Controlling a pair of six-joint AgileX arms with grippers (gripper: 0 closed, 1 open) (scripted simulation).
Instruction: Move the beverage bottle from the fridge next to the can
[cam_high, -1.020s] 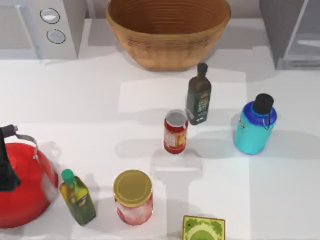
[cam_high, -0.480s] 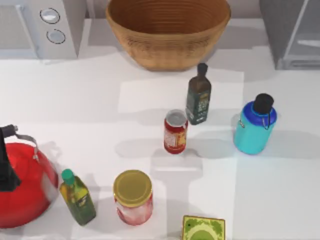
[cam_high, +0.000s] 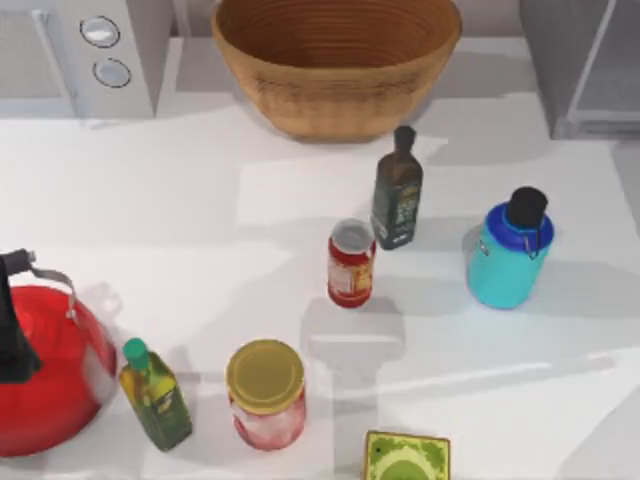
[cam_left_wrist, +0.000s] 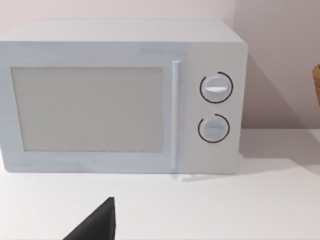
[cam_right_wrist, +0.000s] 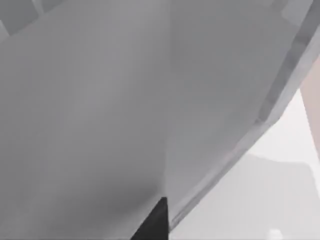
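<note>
The teal beverage bottle (cam_high: 506, 262), with a blue shoulder and black cap, stands upright on the table at the right. It is about a hand's width right of the red can (cam_high: 351, 264), which has a silver top. The grey fridge (cam_high: 578, 62) fills the back right corner. A dark fingertip (cam_left_wrist: 97, 225) of my left gripper shows in the left wrist view, facing the white appliance with two dials (cam_left_wrist: 120, 97). A dark fingertip (cam_right_wrist: 152, 222) of my right gripper shows close against a grey fridge panel (cam_right_wrist: 100, 100).
A dark green bottle (cam_high: 397, 190) stands just behind the can. A wicker basket (cam_high: 335, 55) sits at the back centre. The red kettle (cam_high: 40, 365), olive bottle (cam_high: 155, 395), gold-lidded red jar (cam_high: 265, 392) and a green box (cam_high: 405, 458) line the front.
The bright strip in the fridge's opening has turned grey, and shadows across the table's right side have shifted. The beverage bottle and can stand where they were.
</note>
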